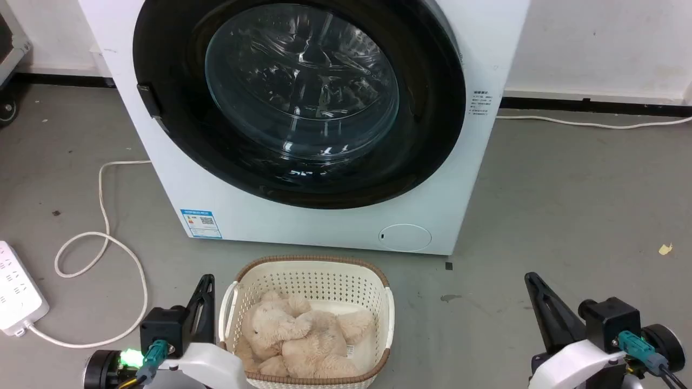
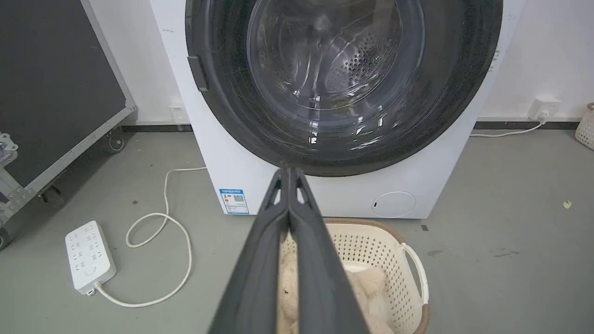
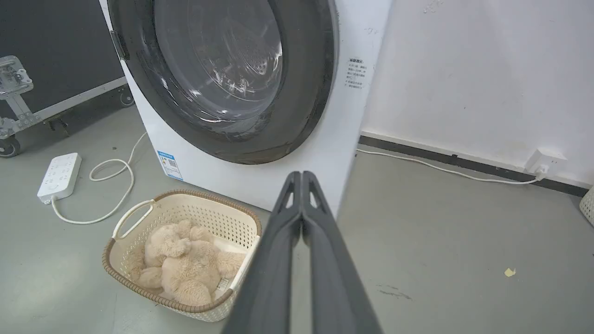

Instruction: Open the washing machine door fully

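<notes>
The white washing machine stands straight ahead, its round glossy black door lying flush against the front, clear glass bowl at its centre. A small dark handle tab sits on the door's left edge. In the left wrist view the washing machine door fills the top, in the right wrist view the door is seen at a slant. My left gripper rests low at the left, fingers together, holding nothing. My right gripper rests low at the right, also shut and empty. Both are well short of the door.
A cream perforated basket with a beige plush toy sits on the floor just before the machine, between my grippers. A white power strip and looping cable lie at left. A wheeled black case stands further left.
</notes>
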`<state>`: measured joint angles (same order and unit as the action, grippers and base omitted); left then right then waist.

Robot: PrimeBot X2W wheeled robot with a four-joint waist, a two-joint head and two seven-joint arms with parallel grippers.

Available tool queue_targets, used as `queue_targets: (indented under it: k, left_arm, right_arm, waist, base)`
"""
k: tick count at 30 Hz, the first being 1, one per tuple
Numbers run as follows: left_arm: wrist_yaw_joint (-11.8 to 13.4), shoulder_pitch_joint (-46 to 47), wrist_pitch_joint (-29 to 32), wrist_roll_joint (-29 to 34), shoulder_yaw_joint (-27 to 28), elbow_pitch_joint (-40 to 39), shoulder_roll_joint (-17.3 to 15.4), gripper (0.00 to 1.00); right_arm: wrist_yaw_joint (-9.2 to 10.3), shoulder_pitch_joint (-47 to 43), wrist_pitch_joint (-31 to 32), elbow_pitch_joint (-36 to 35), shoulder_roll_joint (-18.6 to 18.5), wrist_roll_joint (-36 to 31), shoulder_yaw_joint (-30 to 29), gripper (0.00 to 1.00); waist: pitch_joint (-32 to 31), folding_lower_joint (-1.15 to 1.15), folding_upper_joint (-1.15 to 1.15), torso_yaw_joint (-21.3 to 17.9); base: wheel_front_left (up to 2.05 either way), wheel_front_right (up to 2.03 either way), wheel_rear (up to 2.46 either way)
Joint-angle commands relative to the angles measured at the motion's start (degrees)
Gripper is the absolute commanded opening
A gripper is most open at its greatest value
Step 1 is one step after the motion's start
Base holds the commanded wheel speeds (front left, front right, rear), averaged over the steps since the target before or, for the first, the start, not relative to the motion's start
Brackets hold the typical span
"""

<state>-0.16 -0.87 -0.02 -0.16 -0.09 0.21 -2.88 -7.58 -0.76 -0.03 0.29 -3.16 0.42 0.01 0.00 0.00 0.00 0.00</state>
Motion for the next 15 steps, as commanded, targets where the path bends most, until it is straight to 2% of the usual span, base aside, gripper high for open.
queue_targets:
  k: [1,15]
  left_arm:
    - [0.2,0.9,0.0,0.2,0.1,-0.2,0.0,0.0]
    - [0.2,0.9,0.0,0.2,0.1,-0.2,0.0,0.0]
  right_arm:
    - [0.09,0.8,0.0,-0.3,0.3,-0.4,0.0,0.0]
    - [0.09,0.8,0.0,-0.3,0.3,-0.4,0.0,0.0]
  waist:
    - [0.0,0.0,0.0,0.0]
    - [0.0,0.0,0.0,0.0]
  base:
    - [0.0,0.0,0.0]
    - [0.0,0.0,0.0]
